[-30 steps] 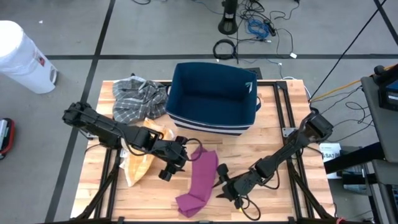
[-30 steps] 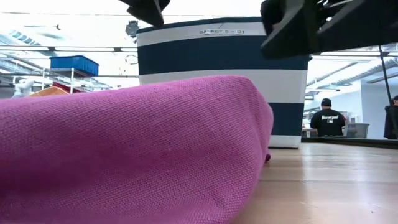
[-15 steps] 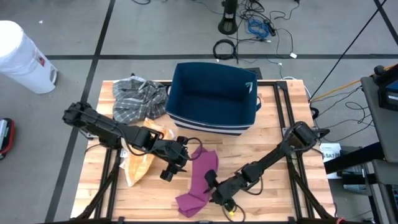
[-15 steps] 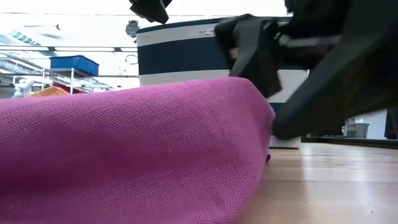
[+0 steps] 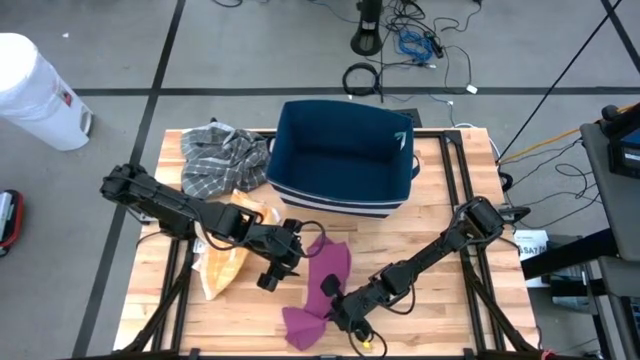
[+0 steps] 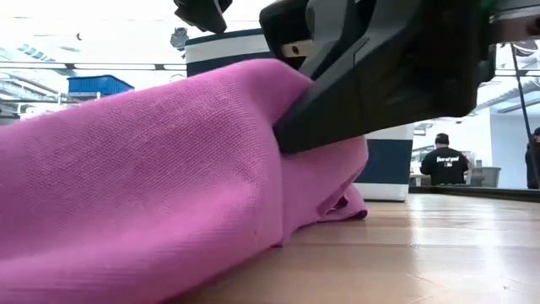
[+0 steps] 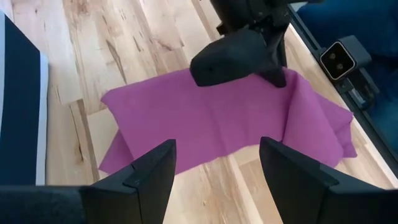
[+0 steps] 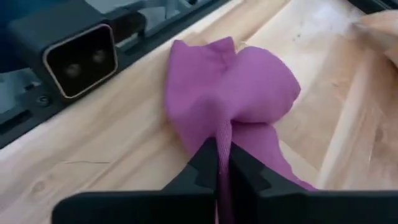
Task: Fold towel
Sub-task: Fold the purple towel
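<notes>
1. The towel (image 5: 322, 285), a magenta cloth, lies in the lower centre of the high view, on the table (image 5: 440, 320) in front of the basket (image 5: 345, 160). It is rumpled and bunched, not flat, and no neat fold shows yet.
2. The right gripper (image 5: 330, 302) is low on the towel's right edge. Its fingers are pinched together on a ridge of the cloth, as the right wrist view shows (image 8: 219, 163).
3. The left gripper (image 5: 283, 262) hangs well above the towel's upper left part. Its jaws stand wide apart and hold nothing; the left wrist view shows both fingers (image 7: 144, 177) over bare wood and cloth.
4. By my reading the task is at an early stage: one edge is grasped, and the carrying over, laying down and smoothing are all left.
5. Other cloths (image 5: 222, 160) lie in the upper left of the table, untouched.
</notes>
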